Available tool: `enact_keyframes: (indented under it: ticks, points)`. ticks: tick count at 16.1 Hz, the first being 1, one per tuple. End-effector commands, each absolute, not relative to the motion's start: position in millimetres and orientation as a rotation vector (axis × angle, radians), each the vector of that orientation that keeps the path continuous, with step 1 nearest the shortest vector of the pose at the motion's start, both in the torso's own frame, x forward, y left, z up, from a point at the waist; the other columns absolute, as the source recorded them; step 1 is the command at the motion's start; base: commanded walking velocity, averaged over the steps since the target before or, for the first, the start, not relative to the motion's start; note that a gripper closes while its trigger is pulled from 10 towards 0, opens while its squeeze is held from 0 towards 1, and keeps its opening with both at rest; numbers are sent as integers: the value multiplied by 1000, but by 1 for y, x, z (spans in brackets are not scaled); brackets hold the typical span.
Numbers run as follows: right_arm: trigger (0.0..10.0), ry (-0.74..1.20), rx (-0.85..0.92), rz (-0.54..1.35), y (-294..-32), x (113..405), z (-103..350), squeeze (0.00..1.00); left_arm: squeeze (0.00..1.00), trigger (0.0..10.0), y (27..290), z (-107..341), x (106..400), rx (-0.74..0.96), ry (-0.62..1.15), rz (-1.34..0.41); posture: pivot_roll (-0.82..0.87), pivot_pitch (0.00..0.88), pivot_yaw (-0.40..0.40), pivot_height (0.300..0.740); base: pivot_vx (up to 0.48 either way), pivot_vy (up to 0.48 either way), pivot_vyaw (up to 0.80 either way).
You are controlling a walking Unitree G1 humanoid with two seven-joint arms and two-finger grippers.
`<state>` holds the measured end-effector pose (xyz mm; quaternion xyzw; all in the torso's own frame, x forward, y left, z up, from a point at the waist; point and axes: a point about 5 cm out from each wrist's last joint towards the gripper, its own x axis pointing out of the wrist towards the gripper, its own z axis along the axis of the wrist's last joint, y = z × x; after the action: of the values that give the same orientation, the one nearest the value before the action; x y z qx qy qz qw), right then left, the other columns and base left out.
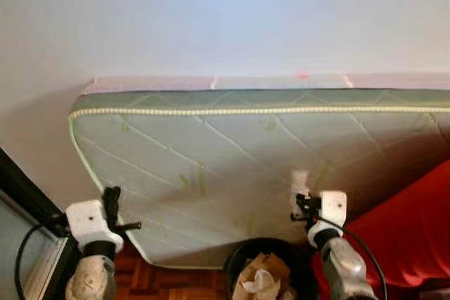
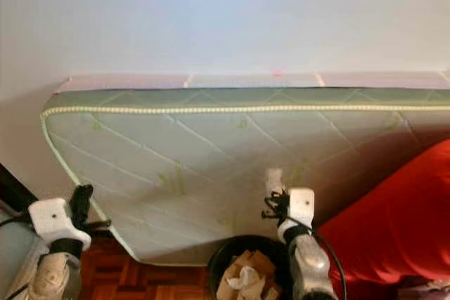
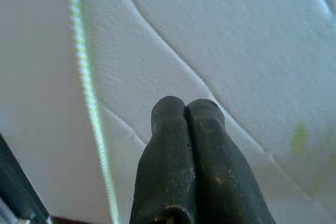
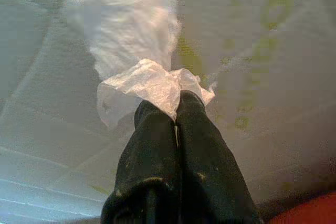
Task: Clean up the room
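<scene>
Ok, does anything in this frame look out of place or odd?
Yes. A quilted mattress stands on its long edge, leaning against the wall rather than lying flat. The right gripper is pinching a crumpled white tissue above the black bin, which already holds crumpled paper.

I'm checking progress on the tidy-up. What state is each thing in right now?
Right gripper: shut on a crumpled tissue, held up above the bin.
Left gripper: shut, holding nothing.
Bin: open, with crumpled paper inside.
Mattress: stood on its edge, leaning against the wall.
</scene>
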<state>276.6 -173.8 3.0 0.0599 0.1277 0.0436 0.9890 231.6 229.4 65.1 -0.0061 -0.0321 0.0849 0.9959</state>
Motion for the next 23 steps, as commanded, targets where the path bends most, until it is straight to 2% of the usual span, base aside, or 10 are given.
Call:
enact_keyframes:
  ticks: [1, 10, 14, 23]
  points:
    - [10000, 227, 116, 55, -178, 276, 7, 0, 0, 10000, 226, 65, 229, 21, -43, 143, 160, 0, -45, 740, 0, 0, 0]
    - [10000, 306, 78, 17, -186, 264, -6, 0, 0, 10000, 234, 51, 228, 13, 26, 162, 151, 0, -29, 740, 0, 0, 0]
    - [10000, 337, 71, 32, -186, 261, -11, 0, 0, 10000, 237, 43, 225, 13, 46, 177, 153, 0, -29, 685, 0, 0, 0]
    - [10000, 362, 59, 55, -193, 262, -12, 0, 0, 10000, 231, 37, 228, 3, 38, 177, 158, 0, -48, 681, 0, 0, 0]
